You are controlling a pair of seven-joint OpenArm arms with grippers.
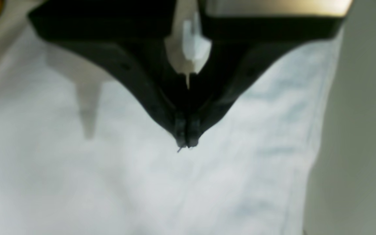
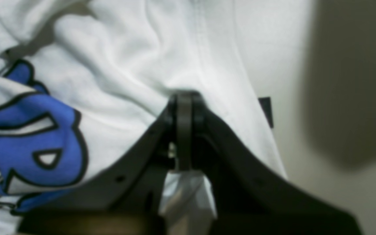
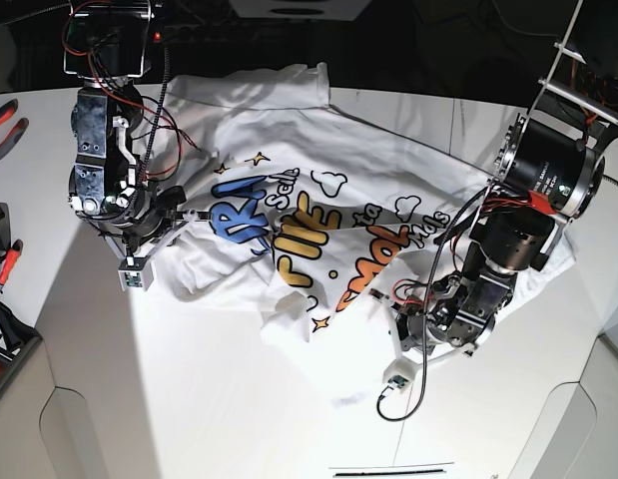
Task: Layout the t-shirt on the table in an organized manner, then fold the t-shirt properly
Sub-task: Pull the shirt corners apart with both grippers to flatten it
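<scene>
The white t-shirt (image 3: 318, 230) lies crumpled and print-up across the table (image 3: 189, 399), its blue, yellow and orange lettering creased. My right gripper (image 3: 182, 215) sits at the shirt's left edge. In the right wrist view its jaws (image 2: 184, 98) are shut, with white fabric (image 2: 126, 65) bunched and creased at the tips beside the blue print (image 2: 28, 130). My left gripper (image 3: 413, 317) is at the shirt's right side. In the left wrist view it (image 1: 185, 143) is shut just above smooth white cloth (image 1: 109, 179), casting a shadow, with nothing seen between the fingertips.
Red-handled pliers (image 3: 4, 115) and more tools (image 3: 4, 264) lie off the table's left edge. A small black mark (image 2: 266, 111) sits on the table beside the shirt's hem. A dark line (image 3: 388, 467) runs near the front edge. Bare tabletop (image 1: 354, 130) shows right of the cloth.
</scene>
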